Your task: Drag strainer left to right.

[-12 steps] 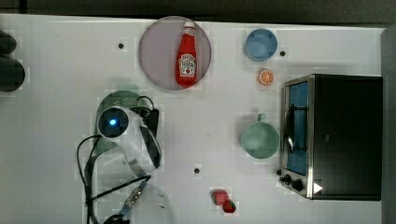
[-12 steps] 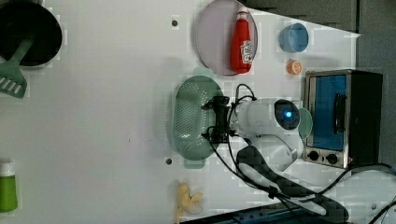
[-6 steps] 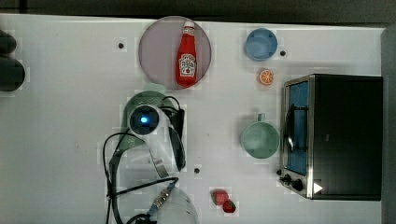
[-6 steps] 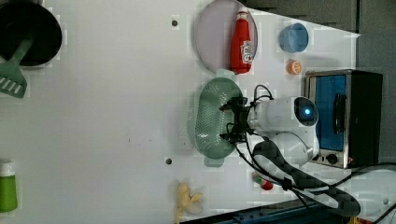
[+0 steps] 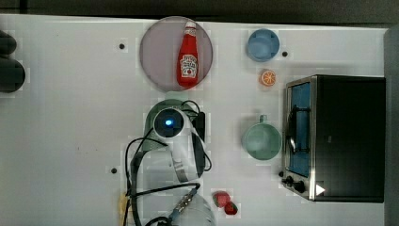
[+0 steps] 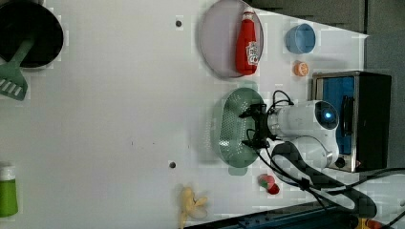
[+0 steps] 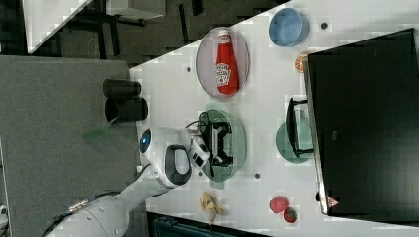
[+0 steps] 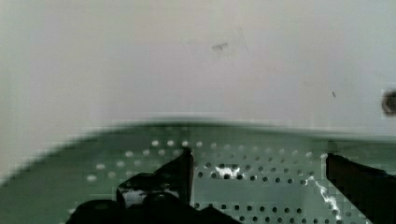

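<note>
White counter (image 5: 70,141) carrying all items, seen from above. At the top view's right stands a black toaster oven (image 5: 348,136), its glass door facing the centre; it limits how far the dragged item can travel. A grey plate (image 5: 157,52) near the top view's upper edge holds a ketchup bottle (image 5: 188,56) lying on its side.

The strainer (image 6: 234,126), a pale mint-green perforated oval, sits near the middle of the counter, just below the plate in the top view and well apart from the teal mug (image 5: 261,140) in front of the oven. In the top view most of it is covered by the arm.

The tool (image 7: 220,143) reaches down into the strainer's bowl with its fingers (image 8: 180,172) spread wide, clamped on nothing; the wrist view shows the holed floor between them. This placement suggests a push from inside against the bowl wall, not a pinch on the rim, which suits a drag along the counter.

Smaller items: a blue bowl (image 5: 262,44), an orange slice (image 5: 268,77), and red strawberries (image 5: 225,201) near the arm's base. Judged from position, the drag is partway, with open counter left toward the mug.
</note>
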You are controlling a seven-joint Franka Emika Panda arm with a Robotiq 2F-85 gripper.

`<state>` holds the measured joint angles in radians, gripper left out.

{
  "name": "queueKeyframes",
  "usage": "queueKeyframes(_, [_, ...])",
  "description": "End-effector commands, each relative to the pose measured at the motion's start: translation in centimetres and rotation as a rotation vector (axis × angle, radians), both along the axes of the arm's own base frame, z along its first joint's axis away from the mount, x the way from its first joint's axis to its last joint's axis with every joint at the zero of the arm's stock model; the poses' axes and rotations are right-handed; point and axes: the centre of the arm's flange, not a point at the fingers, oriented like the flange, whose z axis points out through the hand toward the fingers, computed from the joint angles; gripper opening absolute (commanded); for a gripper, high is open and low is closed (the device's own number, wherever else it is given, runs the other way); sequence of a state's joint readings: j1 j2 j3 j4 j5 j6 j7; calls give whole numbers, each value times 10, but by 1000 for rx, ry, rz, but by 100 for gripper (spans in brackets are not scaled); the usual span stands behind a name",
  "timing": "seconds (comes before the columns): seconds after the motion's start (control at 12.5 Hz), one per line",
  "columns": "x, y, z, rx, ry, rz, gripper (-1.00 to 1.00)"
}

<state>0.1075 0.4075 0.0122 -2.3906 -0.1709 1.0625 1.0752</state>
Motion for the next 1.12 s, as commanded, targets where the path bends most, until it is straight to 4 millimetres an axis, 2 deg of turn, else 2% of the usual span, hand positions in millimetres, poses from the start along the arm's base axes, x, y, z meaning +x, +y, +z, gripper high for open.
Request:
queueKeyframes(0.08, [17,-40,18,10,-45,41,100])
queueKeyframes(0.32, [17,-68,18,-9,-44,8,100])
queueKeyframes(0.64, [16,-91,19,-16,-37,41,100])
queueKeyframes(0.96, [19,-88,24,-13,-48,45,100])
queueKeyframes(1.12, [26,-69,49,6,-89,124,100])
